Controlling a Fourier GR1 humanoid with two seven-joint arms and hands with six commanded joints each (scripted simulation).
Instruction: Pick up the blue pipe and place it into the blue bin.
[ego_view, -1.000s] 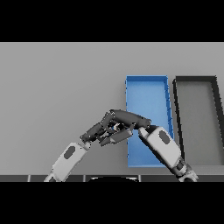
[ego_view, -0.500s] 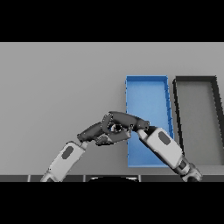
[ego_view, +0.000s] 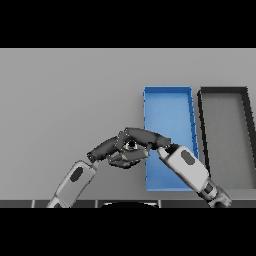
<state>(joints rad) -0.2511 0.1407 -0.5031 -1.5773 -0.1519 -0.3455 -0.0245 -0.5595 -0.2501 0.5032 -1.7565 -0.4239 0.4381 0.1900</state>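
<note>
Head view shows only a small round dark opening of the blue pipe (ego_view: 131, 145) (its colour is hidden), wedged between both hands just left of the blue bin (ego_view: 169, 107). Right hand (ego_view: 145, 138) curls over it from above; left hand (ego_view: 112, 148) cups it from below. Beside the bin stands a black bin (ego_view: 224, 102) on the grey table (ego_view: 65, 100)
</note>
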